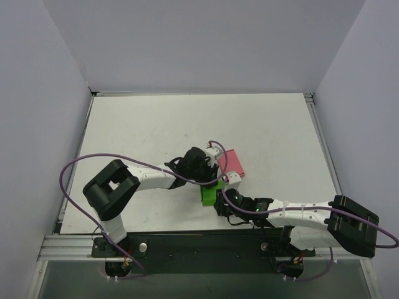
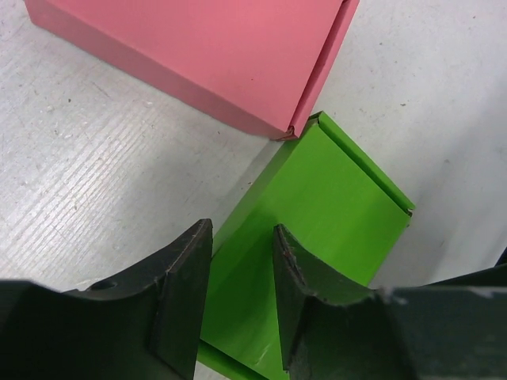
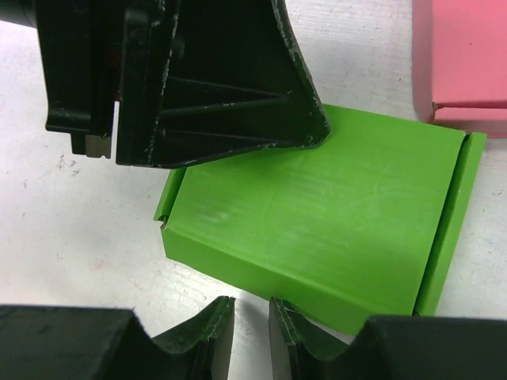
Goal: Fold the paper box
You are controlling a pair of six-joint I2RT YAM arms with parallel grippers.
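The bright green paper box (image 1: 209, 195) lies flat on the white table between both grippers, with its lid down and narrow flaps showing at its ends (image 3: 333, 214). My left gripper (image 1: 214, 180) hovers over the box's far side, its jaws parted and nothing between them but the box top below (image 2: 242, 237). One of its fingers (image 3: 238, 103) rests at the box's far edge. My right gripper (image 1: 219, 204) sits low at the box's near edge, its jaws a narrow gap apart and empty over bare table (image 3: 252, 310).
A flat pink box (image 1: 232, 162) lies just beyond the green box, its corner almost touching it (image 2: 198, 47); it also shows at the top right of the right wrist view (image 3: 463, 55). Grey walls enclose the table on three sides.
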